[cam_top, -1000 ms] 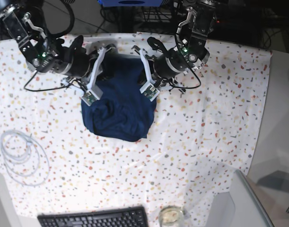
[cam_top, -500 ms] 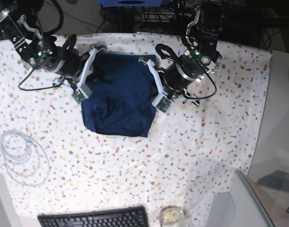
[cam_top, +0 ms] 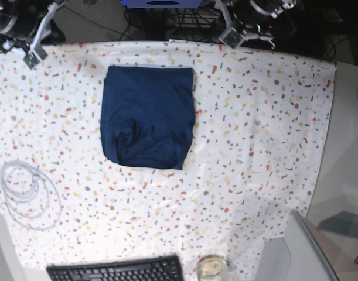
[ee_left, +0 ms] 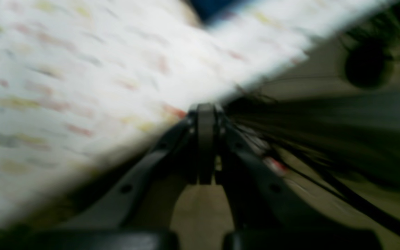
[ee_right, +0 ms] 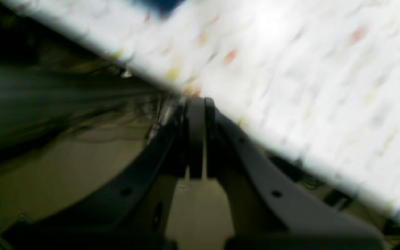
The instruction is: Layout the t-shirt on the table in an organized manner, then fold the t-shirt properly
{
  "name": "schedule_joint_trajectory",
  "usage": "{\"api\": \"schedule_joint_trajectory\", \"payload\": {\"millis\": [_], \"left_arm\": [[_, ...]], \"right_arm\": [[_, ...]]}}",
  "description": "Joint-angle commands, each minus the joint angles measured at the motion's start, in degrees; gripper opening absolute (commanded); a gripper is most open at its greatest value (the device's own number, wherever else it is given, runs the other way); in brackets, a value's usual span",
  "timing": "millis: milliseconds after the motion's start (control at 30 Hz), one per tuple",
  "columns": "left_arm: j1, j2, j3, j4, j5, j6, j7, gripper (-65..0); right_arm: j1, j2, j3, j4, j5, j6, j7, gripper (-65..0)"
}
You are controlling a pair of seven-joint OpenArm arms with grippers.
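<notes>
The dark navy t-shirt lies as a folded, roughly square packet on the speckled table, left of centre and near the far edge, its lower left part slightly rumpled. Both arms are pulled back past the far edge, well apart from it. My left gripper is at the top right of the shirt, and in the left wrist view this gripper is shut on nothing. At the top left corner sits my right gripper, which is likewise shut and empty. Both wrist views are blurred; a sliver of t-shirt shows.
A coiled white cable lies at the table's left side. A black keyboard and a glass sit at the near edge. A grey object stands at the bottom right, and a plain grey surface runs along the right.
Both grippers have left the t-shirt and drawn back past the table's far edge. The shirt's top edge now lies flat and square.
</notes>
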Motion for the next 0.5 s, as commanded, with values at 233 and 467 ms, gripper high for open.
{"api": "schedule_joint_trajectory", "payload": {"millis": [233, 467], "left_arm": [[6.12, 1.43, 0.38, -13.58, -0.85, -0.37, -0.77, -65.0], [-11.81, 2.05, 0.38, -65.09, -0.5, -0.28, -28.99, -65.0]], "right_arm": [[-1.89, -2.04, -16.89, -15.15, -9.16, 0.09, 0.25, -65.0], [21.23, -21.38, -34.65, -63.24, -20.94, -0.44, 2.97, -65.0]]}}
